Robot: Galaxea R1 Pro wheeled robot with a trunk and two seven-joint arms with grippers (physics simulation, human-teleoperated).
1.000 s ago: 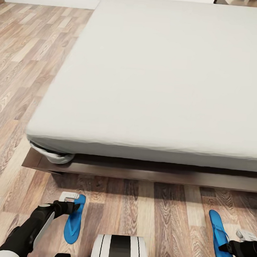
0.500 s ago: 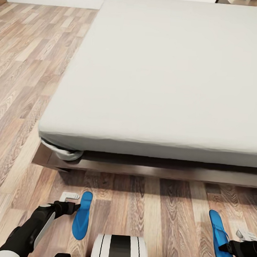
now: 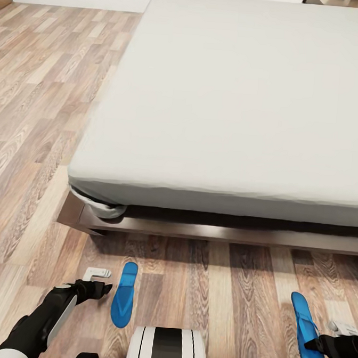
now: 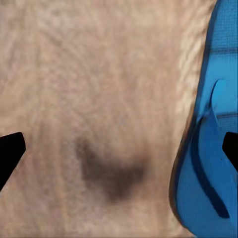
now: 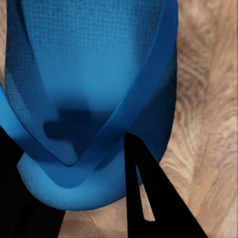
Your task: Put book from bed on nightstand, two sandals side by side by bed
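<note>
Head view: bed with pale mattress ahead, one blue sandal lying free on the plank floor, just beside the left gripper. The right gripper clamps the other sandal.

Left wrist: jaws spread wide, sandal beside them.

Right wrist: fingers pinch the strap.

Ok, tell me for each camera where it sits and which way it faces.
Head view: on the head, facing forward and down at the bed, floor, both sandals; both arms and the trunk show.
Left wrist view: by the left pincer, facing the floor; dark fingertips at the edges, left sandal beside.
Right wrist view: by the right pincer, facing the right sandal; a dark finger crosses it.
Shared: head and each wrist view show that side's sandal.
</note>
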